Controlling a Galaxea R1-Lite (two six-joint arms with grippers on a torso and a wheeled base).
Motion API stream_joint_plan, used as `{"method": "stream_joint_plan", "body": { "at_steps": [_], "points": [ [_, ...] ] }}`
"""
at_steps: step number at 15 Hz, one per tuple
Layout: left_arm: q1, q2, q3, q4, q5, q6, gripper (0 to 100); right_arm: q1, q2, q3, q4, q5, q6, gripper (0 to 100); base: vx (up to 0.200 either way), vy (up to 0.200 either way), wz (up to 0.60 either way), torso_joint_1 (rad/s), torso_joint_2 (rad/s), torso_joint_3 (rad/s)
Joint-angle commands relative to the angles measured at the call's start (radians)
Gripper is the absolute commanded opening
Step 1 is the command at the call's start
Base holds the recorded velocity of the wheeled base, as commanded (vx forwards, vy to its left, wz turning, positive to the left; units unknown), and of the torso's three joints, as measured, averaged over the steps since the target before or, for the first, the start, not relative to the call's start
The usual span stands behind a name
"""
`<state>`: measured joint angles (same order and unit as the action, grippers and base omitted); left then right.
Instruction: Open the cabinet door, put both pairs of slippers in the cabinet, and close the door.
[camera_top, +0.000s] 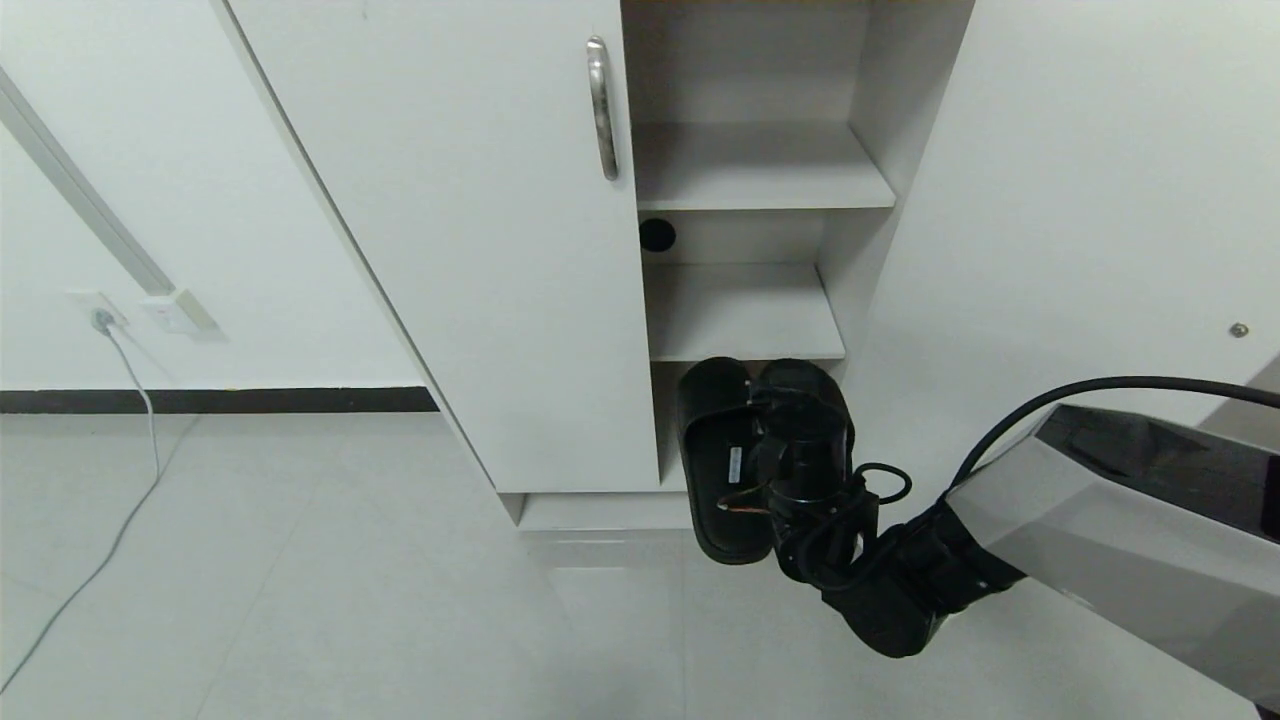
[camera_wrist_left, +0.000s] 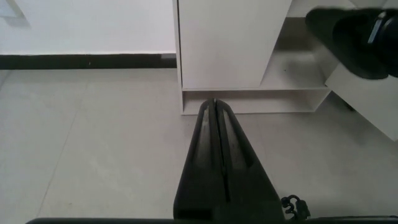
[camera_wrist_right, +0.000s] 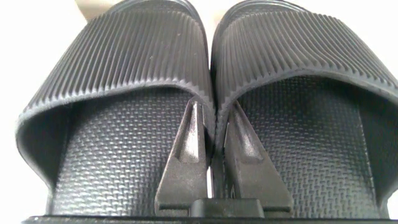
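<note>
A pair of black slippers (camera_top: 722, 470) hangs side by side, toes toward the cabinet, just in front of its bottom compartment (camera_top: 668, 440). In the right wrist view my right gripper (camera_wrist_right: 214, 146) is shut on the two touching inner edges of the ribbed straps (camera_wrist_right: 214, 74). The right wrist (camera_top: 815, 470) covers part of the right slipper. The cabinet's right door (camera_top: 1050, 200) stands open. Its left door (camera_top: 470, 220) with a metal handle (camera_top: 600, 108) is closed. My left gripper (camera_wrist_left: 215, 106) is shut on nothing, low over the floor, pointing at the cabinet base (camera_wrist_left: 255, 99). The slippers (camera_wrist_left: 354, 34) show beyond it.
Two bare shelves (camera_top: 750, 170) (camera_top: 740, 315) lie above the bottom compartment, with a round hole (camera_top: 657, 235) in the back wall. A wall socket (camera_top: 100, 320) with a grey cable (camera_top: 140, 460) is at the far left. Open tiled floor (camera_top: 350, 600) spreads before the cabinet.
</note>
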<state>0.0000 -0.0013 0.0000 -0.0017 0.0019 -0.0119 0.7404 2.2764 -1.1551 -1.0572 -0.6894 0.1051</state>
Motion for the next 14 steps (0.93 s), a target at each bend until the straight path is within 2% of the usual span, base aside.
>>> {"method": "stream_joint_plan", "body": {
  "at_steps": [1, 2, 9, 14],
  "points": [
    [0.0, 0.001, 0.0, 0.0, 0.0, 0.0, 0, 0.0, 0.022, 0.008, -0.055, -0.002, -0.033, 0, 0.0, 0.0, 0.0, 0.0, 0.0, 0.0],
    [0.0, 0.001, 0.0, 0.0, 0.001, 0.0, 0, 0.0, 0.029, 0.009, -0.099, -0.002, -0.054, 0, 0.0, 0.0, 0.0, 0.0, 0.0, 0.0],
    [0.0, 0.001, 0.0, 0.0, 0.0, 0.001, 0, -0.003, 0.029, 0.014, -0.102, -0.001, -0.065, 0, 0.0, 0.0, 0.0, 0.0, 0.0, 0.0],
    [0.0, 0.001, 0.0, 0.0, 0.0, 0.001, 0, -0.001, 0.028, 0.014, -0.101, -0.002, -0.07, 0, 0.2, 0.0, 0.0, 0.0, 0.0, 0.001]
  ]
}}
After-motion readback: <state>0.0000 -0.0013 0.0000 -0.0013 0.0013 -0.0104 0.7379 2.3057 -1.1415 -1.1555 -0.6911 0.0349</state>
